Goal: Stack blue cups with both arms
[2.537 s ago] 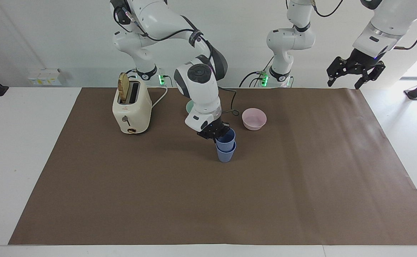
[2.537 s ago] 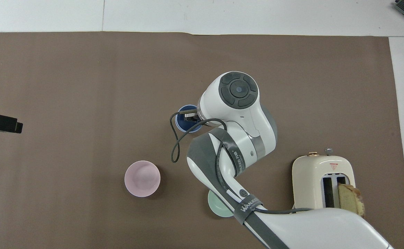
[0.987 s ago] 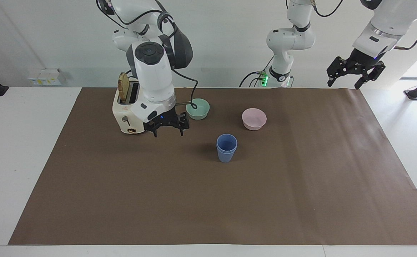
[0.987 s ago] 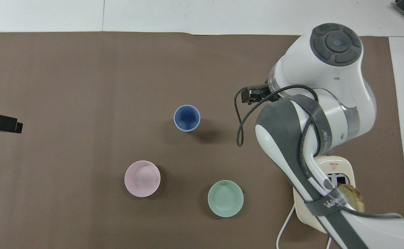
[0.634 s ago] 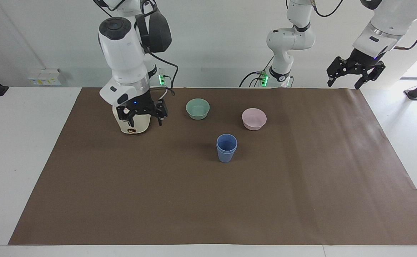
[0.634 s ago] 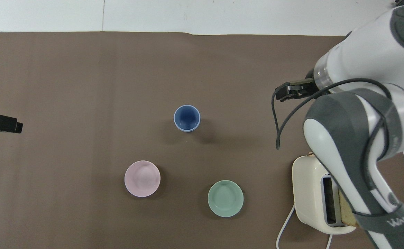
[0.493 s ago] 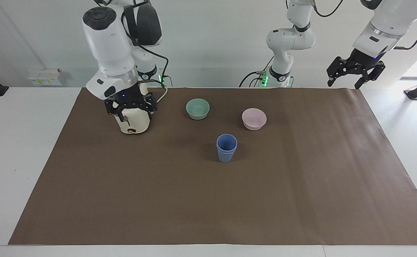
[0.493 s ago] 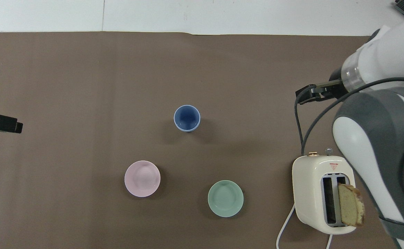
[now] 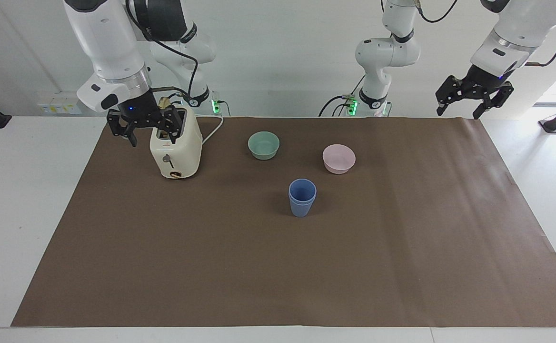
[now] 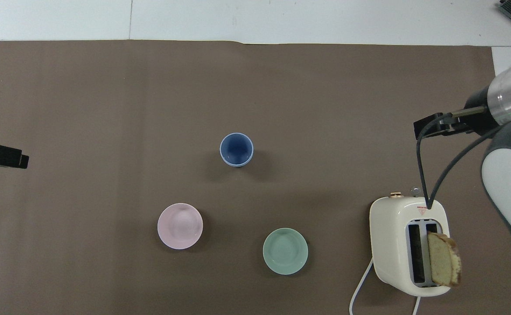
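The white jointed right arm holds its black two-finger right gripper [image 9: 147, 128] raised, fingers [image 9: 132, 136] apart, empty. The white left arm waits, left gripper [image 9: 473, 97] raised, fingers apart, empty.

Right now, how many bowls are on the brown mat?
2. The mint-green round bowl sits beside the cream toaster; the pale pink round bowl sits toward the left arm's end. None appear hidden.

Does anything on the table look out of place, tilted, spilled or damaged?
Nothing stands out. The blue cups stand upright, nested one in the other, on the brown mat. The mint-green bowl and pink bowl sit upright, and the toaster holds a bread slice in one slot.
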Controlling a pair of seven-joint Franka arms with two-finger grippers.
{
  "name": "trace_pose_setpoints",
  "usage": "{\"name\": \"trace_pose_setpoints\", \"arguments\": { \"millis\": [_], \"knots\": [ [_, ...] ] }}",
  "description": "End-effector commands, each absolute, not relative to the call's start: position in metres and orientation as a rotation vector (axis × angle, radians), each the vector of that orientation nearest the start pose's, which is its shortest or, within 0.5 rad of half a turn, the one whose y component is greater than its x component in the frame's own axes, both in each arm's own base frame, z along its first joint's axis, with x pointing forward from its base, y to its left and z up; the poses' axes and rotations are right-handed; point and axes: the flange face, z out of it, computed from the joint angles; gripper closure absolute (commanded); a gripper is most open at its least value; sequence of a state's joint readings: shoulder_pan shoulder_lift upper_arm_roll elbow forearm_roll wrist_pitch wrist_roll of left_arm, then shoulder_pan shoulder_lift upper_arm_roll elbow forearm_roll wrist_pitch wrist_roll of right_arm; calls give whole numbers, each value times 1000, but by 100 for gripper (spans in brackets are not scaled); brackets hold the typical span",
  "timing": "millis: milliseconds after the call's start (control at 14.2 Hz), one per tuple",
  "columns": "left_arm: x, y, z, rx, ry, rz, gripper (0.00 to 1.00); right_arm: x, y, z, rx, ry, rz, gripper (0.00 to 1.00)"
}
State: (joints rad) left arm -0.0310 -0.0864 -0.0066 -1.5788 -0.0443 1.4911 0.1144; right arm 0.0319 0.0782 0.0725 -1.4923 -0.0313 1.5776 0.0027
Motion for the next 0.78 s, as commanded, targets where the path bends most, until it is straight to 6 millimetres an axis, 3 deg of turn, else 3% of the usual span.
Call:
{"name": "trace_pose_setpoints", "arguments": {
  "millis": [0,705],
  "knots": [
    [514,-23,662,-3185,234,-13,0,564,39,623,-3139,-159,26,0],
    [514,-22,662,-3186,229,-13,0,557,36,632,-3138,-142,-12,0]
  ]
}}
